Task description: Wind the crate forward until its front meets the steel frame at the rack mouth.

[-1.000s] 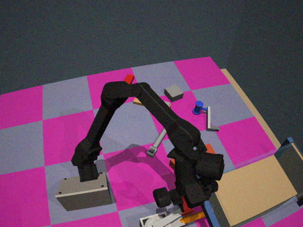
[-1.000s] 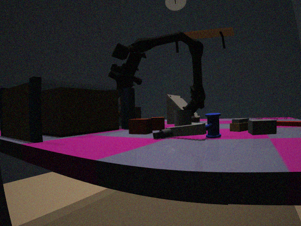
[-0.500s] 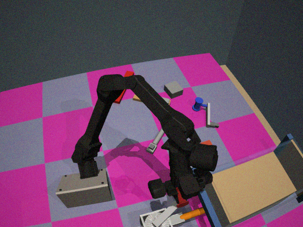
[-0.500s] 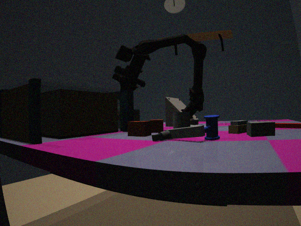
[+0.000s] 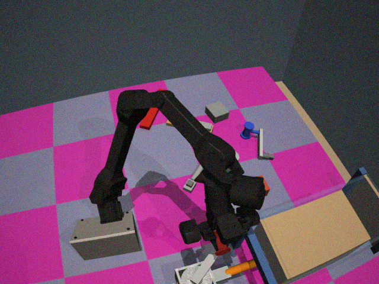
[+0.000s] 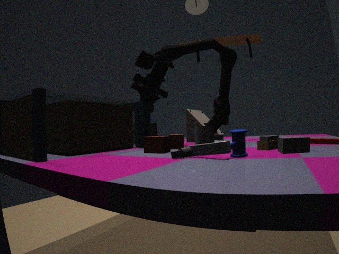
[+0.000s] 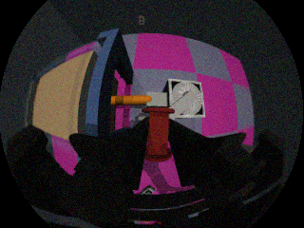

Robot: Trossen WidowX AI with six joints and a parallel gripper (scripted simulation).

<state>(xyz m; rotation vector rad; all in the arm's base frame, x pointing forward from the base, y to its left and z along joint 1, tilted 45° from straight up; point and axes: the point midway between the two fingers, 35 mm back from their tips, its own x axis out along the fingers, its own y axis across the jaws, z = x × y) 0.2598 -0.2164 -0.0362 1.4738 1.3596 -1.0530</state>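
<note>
Firmly pinched: my pincer [image 5: 219, 236] [image 6: 146, 109] [image 7: 158, 121] has the upright red grip [image 5: 222, 250] [image 7: 159, 135] between its fingers, the flanges showing above and below. Just beyond, the grey crank arm [image 5: 202, 268] [image 7: 181, 101] lies across the white winch [image 5: 177, 275] [image 7: 203, 97], at the near edge of the top view. Its key looks seated, though the hole is hidden.

To the right, an orange strap [image 5: 240, 267] [image 7: 132, 100] runs toward the rack's blue steel frame [image 5: 260, 257] [image 7: 95, 102]. Behind it sits the tan crate [image 5: 315, 234] [image 6: 90, 127] [image 7: 59, 97], looking flat, a dark gap short of the frame. Farther off, left of the rack, lies a second crank with a blue knob [image 5: 248, 129] [image 6: 238, 143]; not needed, I judge.

Handling, my guess: crate bulky, stiff, fairly heavy; strap pulls only when taut. Best hold is the red grip mid-height, lightly enough to swivel. Smooth plastic may slip; lifting could unseat the key. Next: slow forward winding, watching for tipping.
</note>
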